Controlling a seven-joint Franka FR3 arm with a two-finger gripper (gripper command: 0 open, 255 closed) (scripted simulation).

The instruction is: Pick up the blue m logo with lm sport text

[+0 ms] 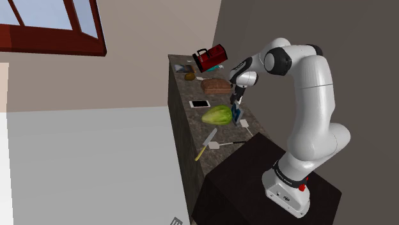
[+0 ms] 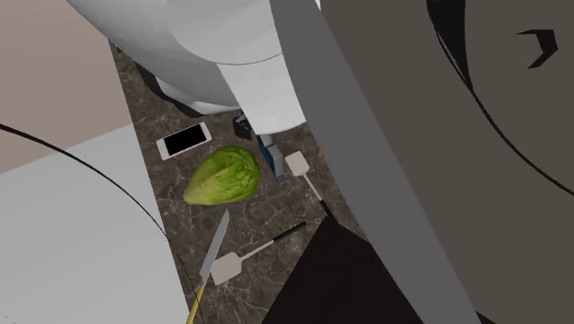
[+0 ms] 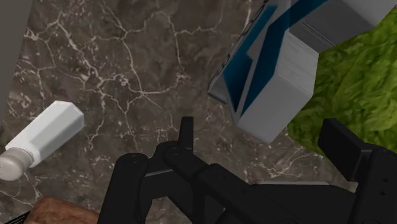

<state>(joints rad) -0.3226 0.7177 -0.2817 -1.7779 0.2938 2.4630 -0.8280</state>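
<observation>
The blue-and-white logo box [image 1: 238, 116] stands on the dark marble counter [image 1: 185, 115], leaning against a green leafy vegetable [image 1: 217, 115]. In the second exterior view the box [image 2: 269, 155] sits just right of the vegetable [image 2: 223, 177]. My gripper [image 1: 237, 101] hangs directly above the box, pointing down. In the wrist view my gripper [image 3: 264, 137] is open, its fingers [image 3: 186, 135] spread wide. The box [image 3: 273, 70] lies just beyond the fingertips, nearer the right one, and neither finger touches it.
A white phone [image 2: 185, 140] lies beside the vegetable. A knife [image 1: 206, 144] and two white spatulas [image 2: 230, 265] [image 2: 296, 164] lie toward the stand [image 1: 256, 185]. A brown loaf [image 1: 215, 85] and a red appliance [image 1: 210, 57] sit farther back. A small white bottle [image 3: 44, 133] rests near the gripper.
</observation>
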